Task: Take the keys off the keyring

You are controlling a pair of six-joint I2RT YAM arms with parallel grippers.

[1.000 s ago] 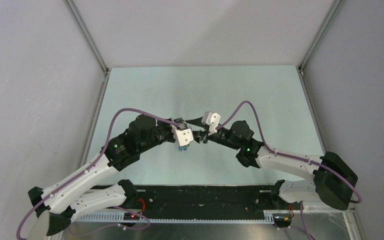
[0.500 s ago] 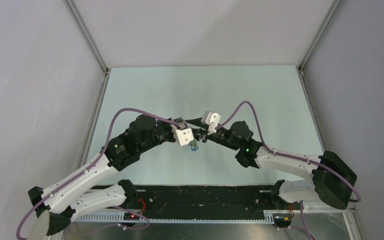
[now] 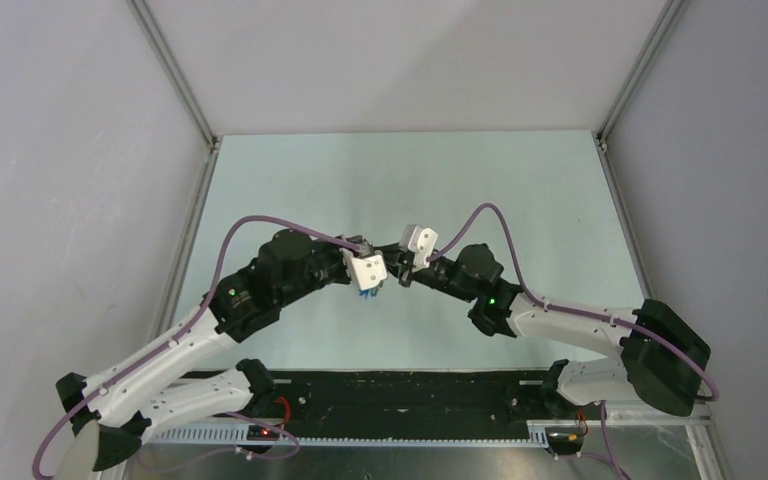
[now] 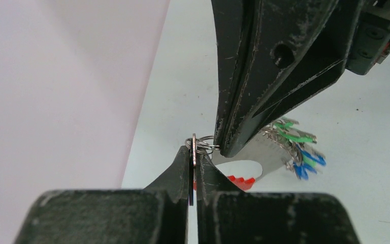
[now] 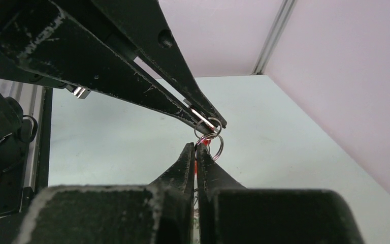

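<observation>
Both grippers meet tip to tip above the table's middle. My left gripper (image 4: 193,152) is shut on a thin flat silver key seen edge-on (image 4: 194,142), with a small silver split ring (image 4: 206,145) through it. My right gripper (image 5: 197,148) is shut on a thin silver ring, which shows at its fingertips in the left wrist view (image 4: 238,181). The keys (image 4: 297,152) with green and blue tags hang behind the right gripper's tip (image 4: 224,150). In the top view the cluster (image 3: 365,295) hangs under the left gripper (image 3: 388,272), beside the right gripper (image 3: 401,276).
The pale green table (image 3: 400,180) lies below, with grey walls on three sides. A flat silver plate with an oval hole (image 4: 266,152) hangs with the keys. The left gripper's fingers (image 5: 203,114) cross the right wrist view from the upper left.
The hanging key cluster swung right under the fingertips and back left under the left gripper. The right gripper shifted slightly left. The left gripper stays shut, and the right one has closed.
</observation>
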